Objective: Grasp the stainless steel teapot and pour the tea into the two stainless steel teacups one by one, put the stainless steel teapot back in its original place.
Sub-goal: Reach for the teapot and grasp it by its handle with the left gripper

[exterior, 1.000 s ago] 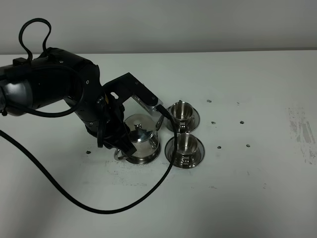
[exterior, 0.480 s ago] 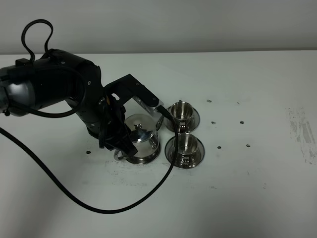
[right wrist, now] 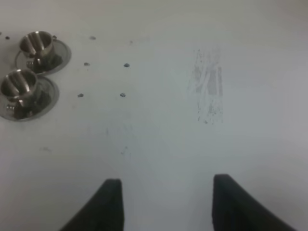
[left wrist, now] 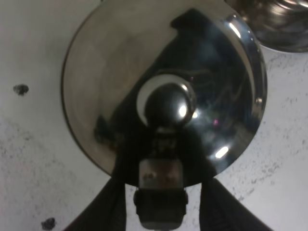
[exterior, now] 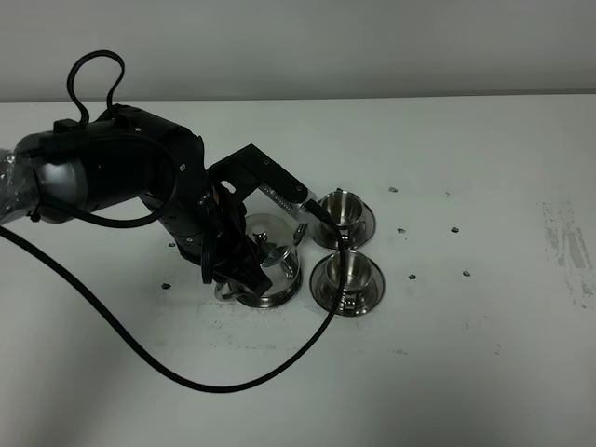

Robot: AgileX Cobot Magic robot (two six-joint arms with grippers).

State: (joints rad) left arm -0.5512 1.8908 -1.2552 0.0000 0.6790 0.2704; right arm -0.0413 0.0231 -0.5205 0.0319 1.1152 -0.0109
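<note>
Steel teapot (exterior: 279,265) upright, spout toward teacups (exterior: 342,209); left pincer (left wrist: 162,211) straddles its handle (left wrist: 161,178) (grip unclear); right pincer (right wrist: 166,192) spread.

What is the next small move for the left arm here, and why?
Probably close the left gripper on the handle of the stainless steel teapot: its fingers straddle it with gaps on both sides, and the teapot sits on the table.
</note>
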